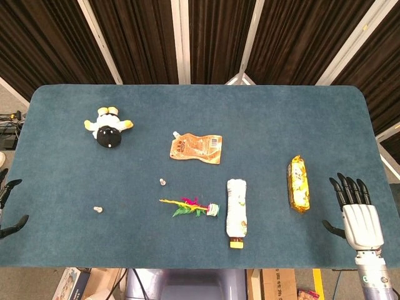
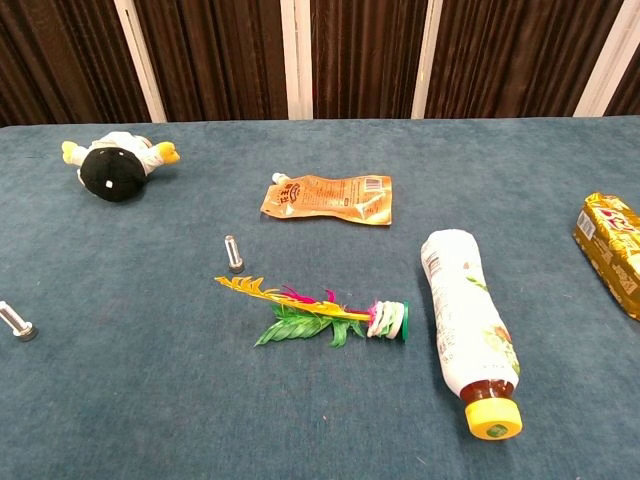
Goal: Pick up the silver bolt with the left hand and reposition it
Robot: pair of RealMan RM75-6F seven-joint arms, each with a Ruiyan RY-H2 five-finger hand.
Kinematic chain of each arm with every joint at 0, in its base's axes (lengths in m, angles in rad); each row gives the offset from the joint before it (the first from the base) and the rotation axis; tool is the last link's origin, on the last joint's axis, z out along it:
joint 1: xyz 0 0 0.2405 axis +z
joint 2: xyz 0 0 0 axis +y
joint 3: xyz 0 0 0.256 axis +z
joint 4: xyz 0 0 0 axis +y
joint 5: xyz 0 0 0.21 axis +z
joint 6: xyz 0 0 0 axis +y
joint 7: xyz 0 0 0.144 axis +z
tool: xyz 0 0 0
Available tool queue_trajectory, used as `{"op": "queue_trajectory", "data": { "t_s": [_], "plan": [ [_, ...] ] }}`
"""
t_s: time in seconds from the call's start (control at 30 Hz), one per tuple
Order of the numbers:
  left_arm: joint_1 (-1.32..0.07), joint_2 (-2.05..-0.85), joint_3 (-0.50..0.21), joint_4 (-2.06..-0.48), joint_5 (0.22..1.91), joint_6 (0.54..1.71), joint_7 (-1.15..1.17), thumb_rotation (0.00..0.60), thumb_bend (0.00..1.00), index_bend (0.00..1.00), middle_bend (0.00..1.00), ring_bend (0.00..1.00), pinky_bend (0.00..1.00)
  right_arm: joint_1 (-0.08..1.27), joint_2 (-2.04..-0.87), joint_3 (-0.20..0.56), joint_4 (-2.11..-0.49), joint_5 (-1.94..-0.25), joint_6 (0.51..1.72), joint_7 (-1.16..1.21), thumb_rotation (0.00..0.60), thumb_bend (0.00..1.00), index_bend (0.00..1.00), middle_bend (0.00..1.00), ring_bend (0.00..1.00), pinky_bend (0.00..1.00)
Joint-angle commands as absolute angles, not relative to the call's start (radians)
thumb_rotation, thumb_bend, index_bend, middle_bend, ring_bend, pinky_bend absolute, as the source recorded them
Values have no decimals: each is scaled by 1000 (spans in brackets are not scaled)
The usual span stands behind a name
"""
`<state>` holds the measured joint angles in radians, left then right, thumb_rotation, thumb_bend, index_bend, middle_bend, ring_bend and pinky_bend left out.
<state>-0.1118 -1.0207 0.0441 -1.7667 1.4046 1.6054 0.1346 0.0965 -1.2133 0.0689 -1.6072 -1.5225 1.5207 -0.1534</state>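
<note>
Two silver bolts lie on the blue table (image 1: 262, 125). One bolt (image 1: 97, 209) (image 2: 16, 322) rests near the front left, the other bolt (image 1: 162, 182) (image 2: 233, 252) just behind the left end of a feathered toy. My left hand (image 1: 7, 209) shows only as dark fingertips at the left edge of the head view, apart and holding nothing, well left of both bolts. My right hand (image 1: 357, 215) hovers at the front right corner, fingers spread and empty. Neither hand appears in the chest view.
A black-and-white plush toy (image 1: 107, 127) lies at the back left, an orange pouch (image 1: 197, 148) in the middle. A feathered toy (image 1: 189, 207), a white bottle (image 1: 236, 209) with a yellow cap and a gold snack pack (image 1: 298, 183) lie toward the front.
</note>
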Motion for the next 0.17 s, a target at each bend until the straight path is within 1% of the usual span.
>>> {"op": "queue_trajectory", "data": {
  "t_s": [0.03, 0.17],
  "plan": [
    [-112, -1025, 37, -1754, 1419, 1601, 121, 600, 336, 196, 5, 0, 0, 93, -1211, 68, -1609, -1528, 1528, -152, 600, 114, 105, 68, 62, 0],
    [-107, -1034, 29, -1734, 1438, 1614, 111, 600, 336, 196, 5, 0, 0, 90, -1210, 70, -1614, -1535, 1539, -150, 600, 114, 106, 68, 62, 0]
  ]
}}
